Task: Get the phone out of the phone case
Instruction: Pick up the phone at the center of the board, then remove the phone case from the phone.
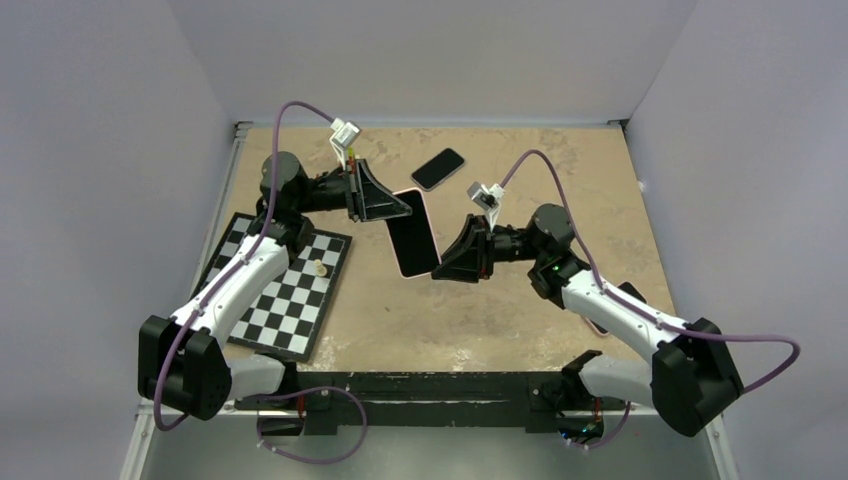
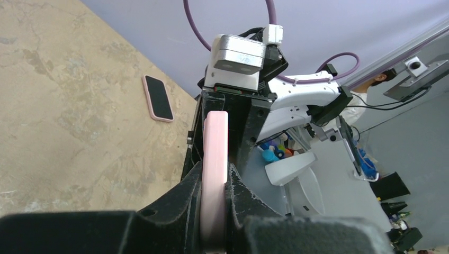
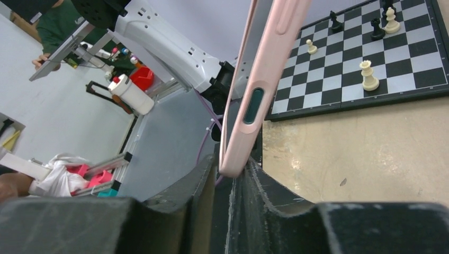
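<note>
A phone with a black screen in a pink case [image 1: 413,238] is held off the table between both arms. My left gripper [image 1: 405,205] is shut on its far end; in the left wrist view the pink case edge [image 2: 214,153] sits clamped between the fingers of that gripper [image 2: 214,211]. My right gripper [image 1: 437,268] is closed on the near corner; in the right wrist view the case [image 3: 265,79] slants up from between the fingers of that gripper [image 3: 231,172], with its side button showing.
A second phone [image 1: 438,168] in a pinkish case lies flat at the back of the table and also shows in the left wrist view [image 2: 158,98]. A chessboard [image 1: 285,290] with a few pieces lies at the left, under the left arm.
</note>
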`<action>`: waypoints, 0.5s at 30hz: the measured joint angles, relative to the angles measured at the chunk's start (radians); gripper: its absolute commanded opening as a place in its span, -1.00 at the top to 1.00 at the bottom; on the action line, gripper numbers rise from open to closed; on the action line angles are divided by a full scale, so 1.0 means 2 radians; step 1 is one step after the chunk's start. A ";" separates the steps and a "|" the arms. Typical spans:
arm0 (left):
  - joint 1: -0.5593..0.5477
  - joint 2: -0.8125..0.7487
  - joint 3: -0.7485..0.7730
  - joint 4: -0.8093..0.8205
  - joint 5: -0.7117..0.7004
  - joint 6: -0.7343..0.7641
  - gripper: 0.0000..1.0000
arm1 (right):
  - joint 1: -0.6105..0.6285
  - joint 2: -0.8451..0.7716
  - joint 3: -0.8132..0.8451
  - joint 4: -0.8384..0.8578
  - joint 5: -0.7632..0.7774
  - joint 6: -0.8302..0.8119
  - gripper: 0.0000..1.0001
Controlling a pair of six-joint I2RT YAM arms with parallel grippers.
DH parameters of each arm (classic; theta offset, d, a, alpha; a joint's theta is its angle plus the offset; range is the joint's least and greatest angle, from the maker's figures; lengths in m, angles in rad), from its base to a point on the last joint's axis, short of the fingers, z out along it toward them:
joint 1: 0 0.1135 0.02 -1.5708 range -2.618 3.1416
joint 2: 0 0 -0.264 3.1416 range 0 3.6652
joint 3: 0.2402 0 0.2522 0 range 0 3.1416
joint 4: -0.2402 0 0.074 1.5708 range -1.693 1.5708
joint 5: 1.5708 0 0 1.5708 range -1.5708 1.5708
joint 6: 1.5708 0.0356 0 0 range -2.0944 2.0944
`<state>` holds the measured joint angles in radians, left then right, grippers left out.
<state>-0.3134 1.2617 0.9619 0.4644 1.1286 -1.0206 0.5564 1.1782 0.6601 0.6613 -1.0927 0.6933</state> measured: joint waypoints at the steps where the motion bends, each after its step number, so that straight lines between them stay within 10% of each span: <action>1: 0.000 0.000 0.000 0.001 0.001 -0.004 1.00 | 0.001 0.000 0.000 0.002 0.000 0.000 0.92; 15: -0.012 0.010 -0.029 0.169 0.014 -0.225 1.00 | 0.036 -0.100 -0.011 -0.017 0.042 -0.086 1.00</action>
<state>-0.3367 1.2827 0.9031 0.8028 1.1561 -1.4700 0.6285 0.9791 0.6388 0.6277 -1.0096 0.5213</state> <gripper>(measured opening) 0.181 0.088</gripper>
